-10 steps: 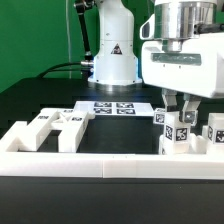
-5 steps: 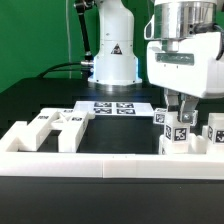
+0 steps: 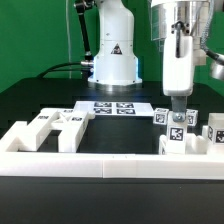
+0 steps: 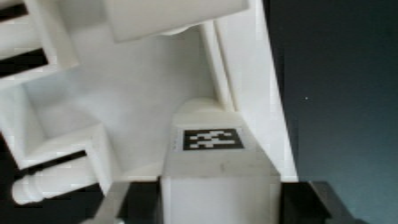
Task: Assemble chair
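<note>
The arm (image 3: 178, 45) is hanging straight down over the black tabletop (image 3: 40, 98) on the exterior view's right, its wrist standing vertical and the hand turned so that its narrow edge is facing the camera. The jaws are pointing down and are clamping the upper end of a white leg (image 3: 177, 131) of the chair. The leg is standing upright among other pieces at that end, just behind the low border wall (image 3: 100, 163). Whether its foot is touching the tabletop cannot be told. A tagged part (image 3: 159, 117) is sitting just beside the leg on the exterior view's left, and an end part (image 3: 215, 131) is sitting near it on the exterior view's right. In the wrist view the leg is running out from between the two dark fingers (image 4: 128, 205) with its tag (image 4: 214, 138) facing the camera. It is lying close against a larger part (image 4: 134, 60), also white, though whether the two are touching is unclear. Some loose parts (image 3: 58, 126) are lying well apart from the leg, toward the exterior view's left, also just behind the wall. The marker board (image 3: 118, 107) is lying flat between these pieces and the white robot base (image 3: 112, 55), which is standing at the back of the tabletop.
</note>
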Available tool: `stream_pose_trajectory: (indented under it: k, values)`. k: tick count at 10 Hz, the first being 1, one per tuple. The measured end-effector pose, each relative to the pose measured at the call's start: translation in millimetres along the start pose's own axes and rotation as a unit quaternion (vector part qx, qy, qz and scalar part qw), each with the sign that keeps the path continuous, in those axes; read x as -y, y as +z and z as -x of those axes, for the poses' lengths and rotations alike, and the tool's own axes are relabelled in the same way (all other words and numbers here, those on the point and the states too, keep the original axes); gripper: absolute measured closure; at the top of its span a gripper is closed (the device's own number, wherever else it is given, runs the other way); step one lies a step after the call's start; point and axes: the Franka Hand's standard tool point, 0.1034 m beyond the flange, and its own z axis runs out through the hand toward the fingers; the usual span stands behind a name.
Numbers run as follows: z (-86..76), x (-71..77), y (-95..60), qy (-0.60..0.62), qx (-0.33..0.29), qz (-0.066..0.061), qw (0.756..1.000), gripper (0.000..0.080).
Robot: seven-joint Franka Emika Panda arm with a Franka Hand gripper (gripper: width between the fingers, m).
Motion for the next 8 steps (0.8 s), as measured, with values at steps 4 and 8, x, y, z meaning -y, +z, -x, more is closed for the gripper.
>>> stream_pose_trajectory:
  k: [4, 8]
  values:
    - [-0.8, 0.3, 0.0, 0.029, 0.003, 0.002, 1.0, 0.0507]
    - [2.2, -0.1, -2.4, -0.15, 0.008, 0.02, 0.988, 0.0177]
